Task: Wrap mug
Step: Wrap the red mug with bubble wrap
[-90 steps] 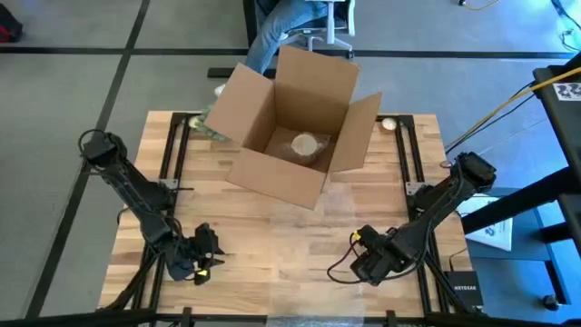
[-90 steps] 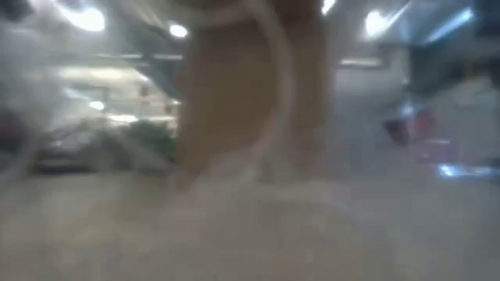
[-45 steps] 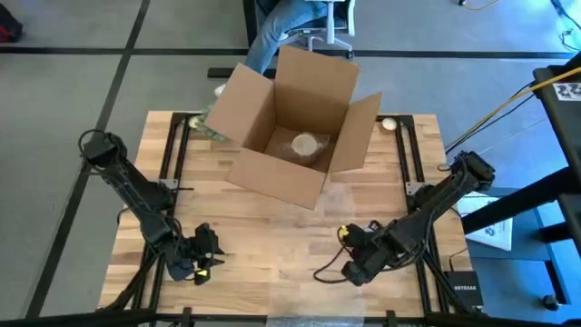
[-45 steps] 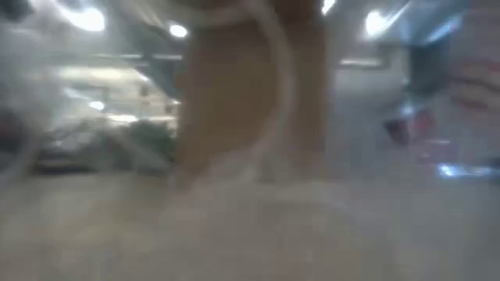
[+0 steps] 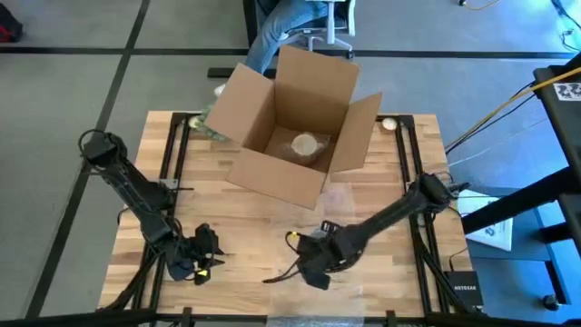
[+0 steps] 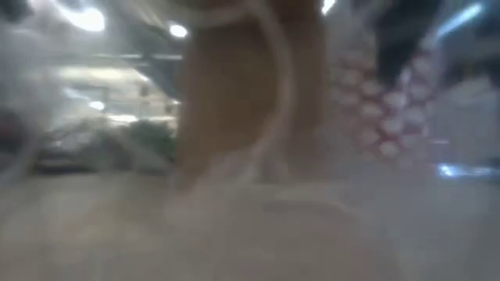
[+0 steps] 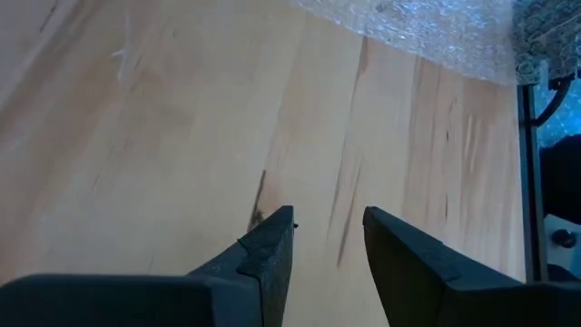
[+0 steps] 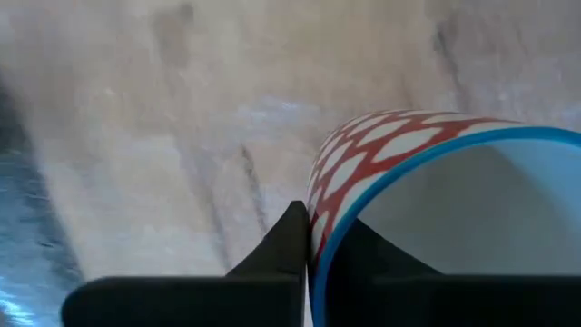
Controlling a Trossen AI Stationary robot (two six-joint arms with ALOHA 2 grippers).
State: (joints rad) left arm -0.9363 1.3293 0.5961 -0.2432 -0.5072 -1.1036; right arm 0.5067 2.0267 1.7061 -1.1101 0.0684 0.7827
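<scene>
An open brown cardboard box (image 5: pixel 295 127) fills the table's far middle. The right gripper (image 8: pixel 311 238) clamps the red-and-white patterned mug's (image 8: pixel 427 209) rim over clear bubble wrap (image 7: pixel 436 32); the left gripper (image 7: pixel 329 232), fingers apart, waits by the near-left edge.

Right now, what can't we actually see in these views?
- Mug: right wrist view cuts off all but part of its rim and red-patterned wall; the high view hides it under the right gripper.
- Low view: blurred throughout; only red-and-white dots show of the mug.
- Bubble wrap: left wrist view's edge cuts it off; its extent is unclear.
- Round object in the box: too small in the high view to identify.
</scene>
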